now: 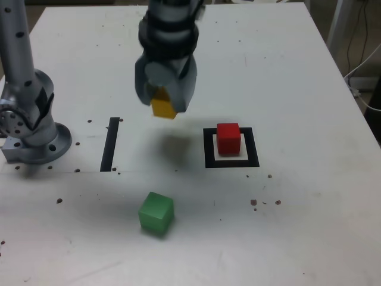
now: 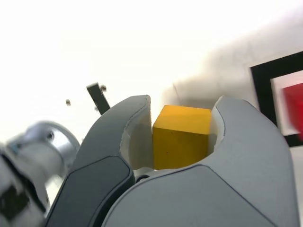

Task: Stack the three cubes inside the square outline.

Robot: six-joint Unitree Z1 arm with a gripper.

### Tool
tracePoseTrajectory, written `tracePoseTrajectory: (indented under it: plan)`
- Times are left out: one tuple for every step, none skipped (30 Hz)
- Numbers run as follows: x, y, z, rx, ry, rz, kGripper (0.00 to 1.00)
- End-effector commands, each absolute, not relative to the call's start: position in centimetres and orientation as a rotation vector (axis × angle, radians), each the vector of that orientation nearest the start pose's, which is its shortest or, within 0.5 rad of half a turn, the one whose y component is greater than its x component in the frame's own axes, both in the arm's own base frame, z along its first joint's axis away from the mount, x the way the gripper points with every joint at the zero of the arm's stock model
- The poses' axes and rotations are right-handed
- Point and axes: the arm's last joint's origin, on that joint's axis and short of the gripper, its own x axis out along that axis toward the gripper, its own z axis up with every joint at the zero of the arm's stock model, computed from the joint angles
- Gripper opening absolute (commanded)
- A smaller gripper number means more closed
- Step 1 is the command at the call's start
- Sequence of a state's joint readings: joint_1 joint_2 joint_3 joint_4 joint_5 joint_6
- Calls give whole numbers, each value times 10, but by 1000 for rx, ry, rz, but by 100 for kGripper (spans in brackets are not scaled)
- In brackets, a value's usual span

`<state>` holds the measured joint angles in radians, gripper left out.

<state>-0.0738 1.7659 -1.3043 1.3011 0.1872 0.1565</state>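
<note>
Cubes: red (image 1: 228,140) in sq. outline (image 1: 252,148), yellow (image 1: 162,107) gripped aloft, jaws closed on it, green (image 1: 156,213) w/o a lift, stacking TBD!

Desk: I'm seeing its white top (image 1: 297,208) carrying small dark specks (image 1: 278,202).
Strip: a straight black one (image 1: 110,144) is lying flat.
Cables: pale ones (image 1: 361,95) are hanging beyond the desk.
</note>
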Motion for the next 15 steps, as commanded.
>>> tracePoseTrajectory:
  plan:
    - [273,-11,290,201,1756,77,3]
    - [277,-12,292,152,1743,109,3]
    - [282,-13,295,108,1727,133,3]
    - [287,-14,297,72,1711,151,3]
    - [291,-15,299,43,1696,163,3]
    - [296,-16,302,21,1681,171,3]
    - [300,-16,304,6,1669,176,3]
    - [304,-17,305,-4,1658,179,3]
    - [308,-17,306,-11,1650,181,3]
    - [314,-18,306,-16,1643,183,3]
    - [318,-18,305,-17,1641,184,3]
    - [321,-18,304,-17,1642,184,3]
    - [325,-19,302,-16,1646,185,3]
    - [328,-20,300,-14,1650,184,3]
    - [330,-20,297,-11,1655,184,3]
